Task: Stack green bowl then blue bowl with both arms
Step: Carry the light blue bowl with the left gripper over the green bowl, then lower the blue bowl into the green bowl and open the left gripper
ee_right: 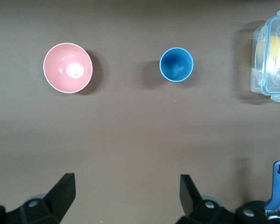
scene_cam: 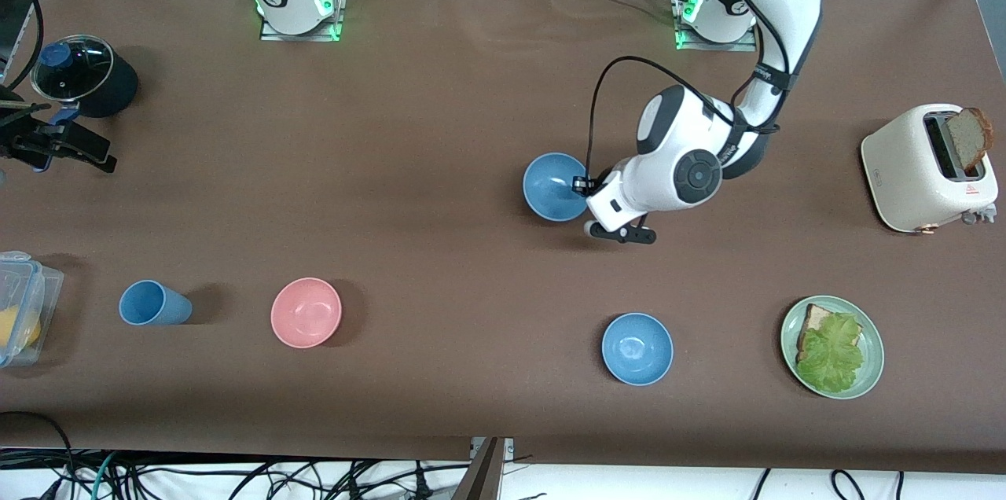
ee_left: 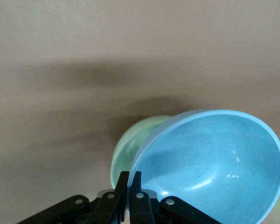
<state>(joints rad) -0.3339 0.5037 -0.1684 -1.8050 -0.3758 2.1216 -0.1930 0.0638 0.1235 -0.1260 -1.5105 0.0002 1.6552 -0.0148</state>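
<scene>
Blue bowl (ee_left: pixel 214 163) rim pinched in left claw (ee_left: pixel 129 179), seemingly above green bowl (ee_left: pixel 130 149); right claw (ee_right: pixel 126 191) gapes.

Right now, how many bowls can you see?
4: blue bowl in the left gripper over the green bowl; pink bowl beside the cup; another blue bowl beside the plate.

Front view: you look steeply down across the table (scene_cam: pixel 440 91) toward both arm bases. Left wrist view: close on the blue bowl (ee_left: pixel 214 163), which your front view shares. Right wrist view: looks down from higher on the pink bowl (ee_right: pixel 67 67), also shared.
</scene>
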